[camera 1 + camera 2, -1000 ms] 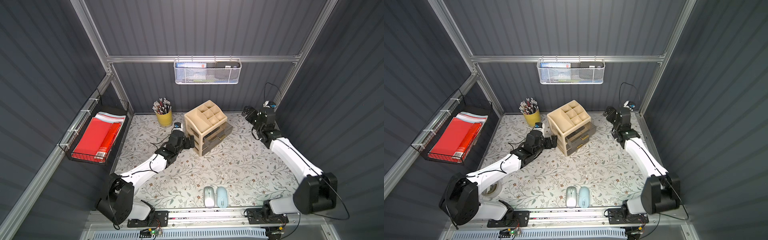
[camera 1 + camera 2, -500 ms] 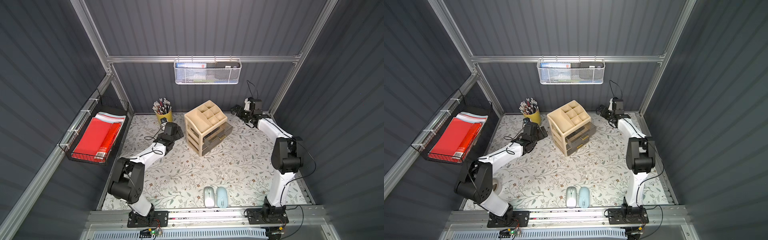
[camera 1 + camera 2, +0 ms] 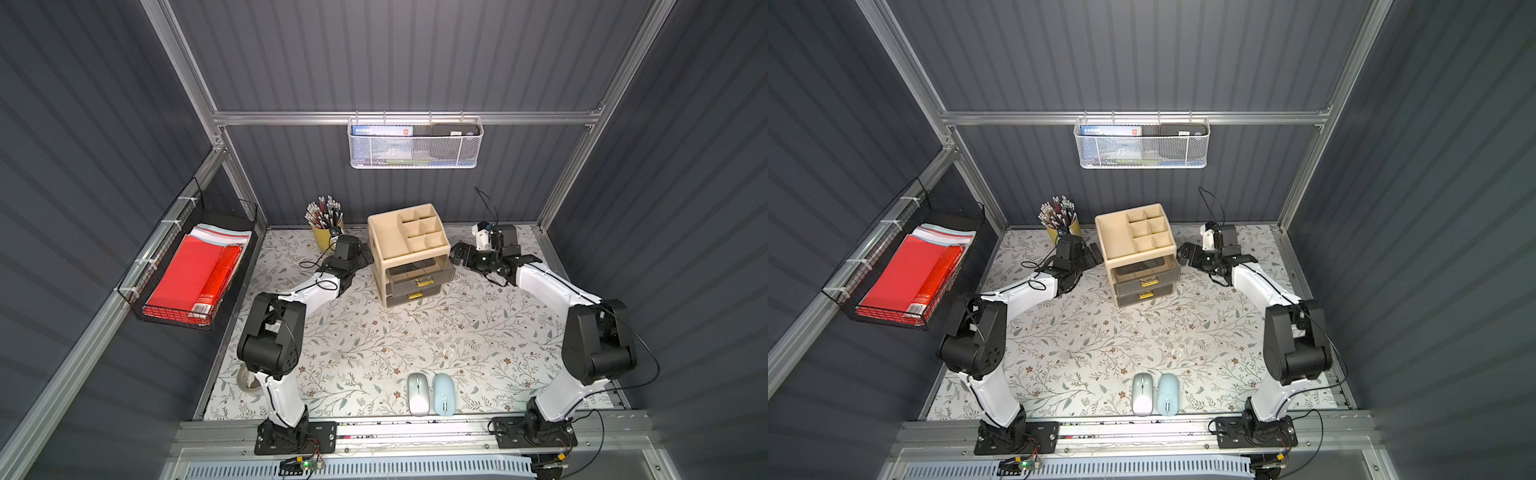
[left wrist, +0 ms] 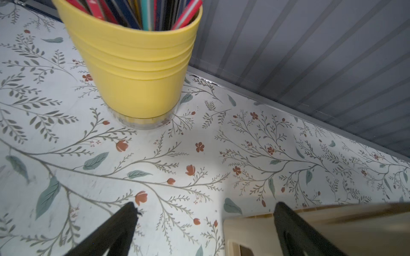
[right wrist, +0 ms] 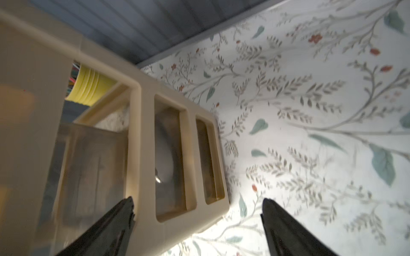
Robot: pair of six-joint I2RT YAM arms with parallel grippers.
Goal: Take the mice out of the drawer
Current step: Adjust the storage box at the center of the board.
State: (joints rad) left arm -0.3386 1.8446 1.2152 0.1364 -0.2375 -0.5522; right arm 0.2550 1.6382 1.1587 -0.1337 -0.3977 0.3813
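Observation:
A beige organizer [image 3: 409, 239] stands at the back of the table, and its top drawer [image 3: 419, 272] is pulled out. A dark mouse [image 3: 409, 266] lies inside it. Near the front edge a silver-white mouse [image 3: 418, 394] and a pale blue mouse [image 3: 444, 394] lie side by side, seen in both top views. My left gripper [image 3: 365, 254] is open at the organizer's left side, with the organizer's corner [image 4: 250, 230] between its fingers. My right gripper [image 3: 457, 254] is open at the organizer's right side [image 5: 142, 133]. A grey rounded mouse [image 5: 164, 155] shows through a side window.
A yellow cup [image 3: 326, 237] full of pencils stands just behind the left gripper, close to the back wall. A tape roll [image 3: 249, 378] lies by the left arm's base. A black wire basket [image 3: 195, 274] of red folders and a white mesh basket [image 3: 415, 143] hang on the walls.
My right gripper has come from the back right corner to the organizer's right side. My left gripper has shifted back toward the yellow cup. Both arms' elbows have folded differently.

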